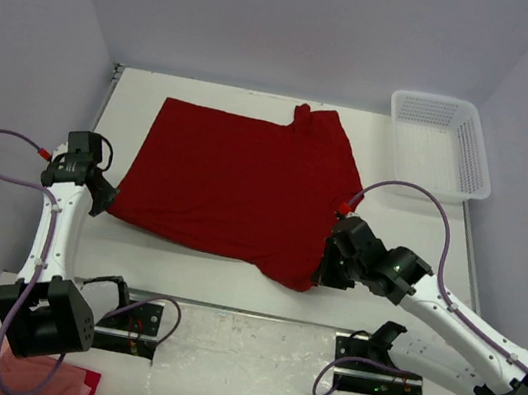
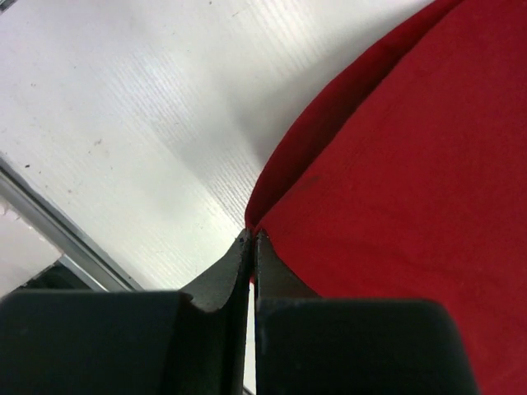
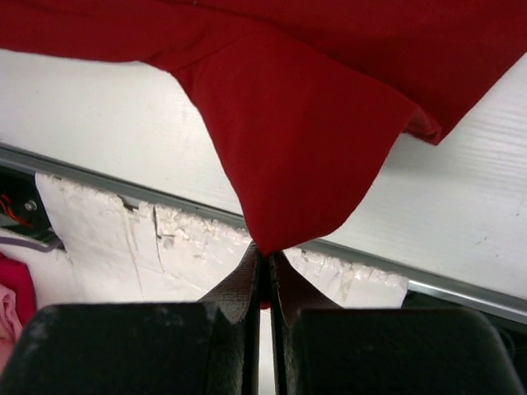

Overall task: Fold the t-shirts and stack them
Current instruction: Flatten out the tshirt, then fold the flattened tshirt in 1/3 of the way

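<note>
**Both grippers pinched on near corners of the red t-shirt**

Top view: The deep red t-shirt (image 1: 236,183) is spread mostly flat over the middle of the white table (image 1: 201,273). A sleeve is bunched at about 1 o'clock. The left gripper (image 1: 106,200) sits at the shirt's 8 o'clock corner and the right gripper (image 1: 321,271) at its 5 o'clock corner. Each has its fingers right at the cloth edge. A white mesh basket (image 1: 440,146) stands at 2 o'clock from the shirt, apart from it, on the table's far right. A pink cloth (image 1: 31,380) lies at the frame's 7 o'clock corner, beside the left arm's base.

Left wrist view: The left gripper (image 2: 253,239) has its jaws pressed together with no visible gap. The pointed corner of the t-shirt (image 2: 395,164) runs straight into the fingertips, so this reads as a pinch on that corner. Red cloth fills the frame from 12 to 5 o'clock, and bare table (image 2: 148,123) shows toward 10 o'clock.

Right wrist view: The right gripper (image 3: 265,253) is likewise closed tight. A triangular flap of the t-shirt (image 3: 296,140) hangs to a point that ends between the fingertips, and a sliver of red shows in the slit below them. The table (image 3: 99,115) surface lies at 9 and 3 o'clock, with its metal edge strip behind the flap
</note>
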{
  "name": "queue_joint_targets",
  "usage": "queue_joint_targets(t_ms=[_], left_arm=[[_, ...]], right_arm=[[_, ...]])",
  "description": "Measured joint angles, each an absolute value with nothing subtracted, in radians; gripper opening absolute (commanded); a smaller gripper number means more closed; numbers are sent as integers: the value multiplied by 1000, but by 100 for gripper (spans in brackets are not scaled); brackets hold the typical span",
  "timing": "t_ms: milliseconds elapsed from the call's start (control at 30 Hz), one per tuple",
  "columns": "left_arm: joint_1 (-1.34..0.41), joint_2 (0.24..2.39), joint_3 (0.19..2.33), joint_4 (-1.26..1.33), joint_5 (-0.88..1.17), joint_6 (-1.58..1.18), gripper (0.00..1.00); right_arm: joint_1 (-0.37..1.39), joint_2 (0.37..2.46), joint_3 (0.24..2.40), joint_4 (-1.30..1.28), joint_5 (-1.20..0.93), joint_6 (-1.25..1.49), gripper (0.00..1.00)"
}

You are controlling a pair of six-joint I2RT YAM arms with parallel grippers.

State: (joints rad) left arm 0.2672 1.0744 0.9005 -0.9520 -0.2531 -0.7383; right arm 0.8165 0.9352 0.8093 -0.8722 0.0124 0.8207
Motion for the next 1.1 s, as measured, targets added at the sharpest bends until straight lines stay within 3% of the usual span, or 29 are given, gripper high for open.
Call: queue_joint_targets(t_ms=[267,533,1100], left_arm=[[267,1102,899,-959,-264,-738,0],[267,1225,902,-915,-244,-710,0],[257,1365,1003,-722,-99,-585,0]], right_arm=[[866,988,834,-925,101,878,0],[858,1141,1012,-965,222,857,0],[641,1354,1159,-913,276,656,0]])
